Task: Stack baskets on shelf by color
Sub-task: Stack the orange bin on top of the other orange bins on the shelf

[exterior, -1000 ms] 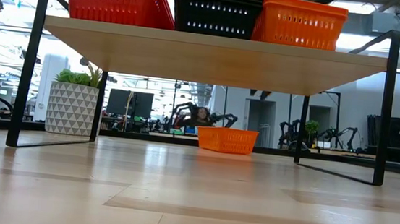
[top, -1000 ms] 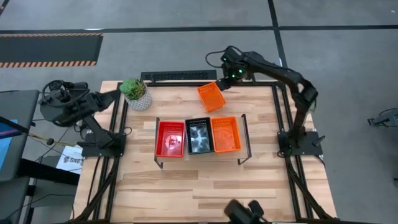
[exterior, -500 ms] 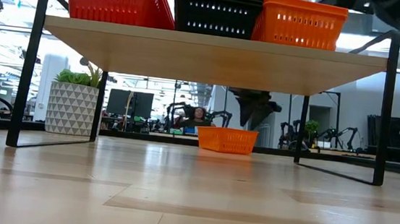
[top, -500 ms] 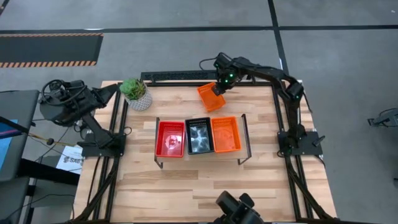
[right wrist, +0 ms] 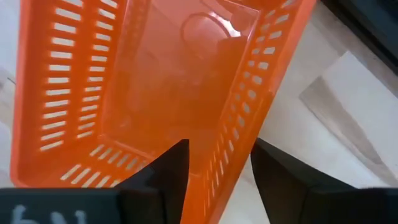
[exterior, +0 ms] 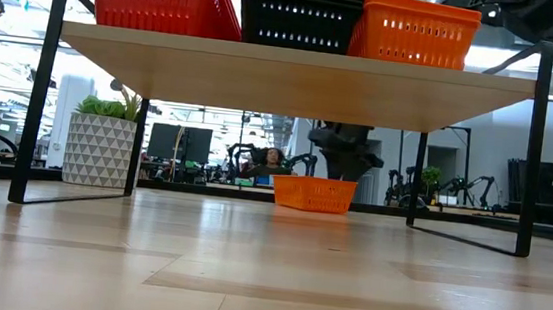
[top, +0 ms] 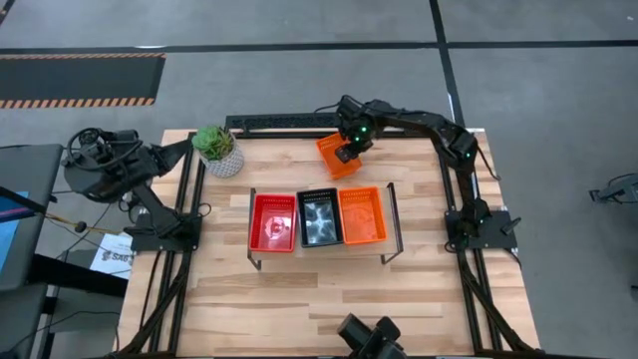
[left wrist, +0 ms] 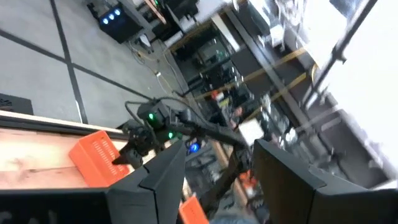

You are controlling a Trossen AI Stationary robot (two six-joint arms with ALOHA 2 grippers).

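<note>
1. A loose orange basket (top: 337,157) lies on the table (top: 299,309) near the far edge, a little right of the middle and turned at an angle to that edge.
2. The right gripper (top: 346,150) is down at this basket's far-right rim — in the wrist view one finger (right wrist: 169,168) sits inside the basket and the other (right wrist: 281,174) outside its long wall, jaws apart and straddling that wall.
3. The right arm reaches from its base at the right edge up and over to the far edge, elbow bent, wrist pointing down.
4. The shelf (top: 319,249) stands mid-table, carrying a red basket (top: 273,221), a black basket (top: 318,218) and an orange basket (top: 361,215) side by side.
5. The left gripper (top: 184,150) waits by the far-left corner, raised near the potted plant (top: 218,149) — its jaws apart, holding nothing.
</note>
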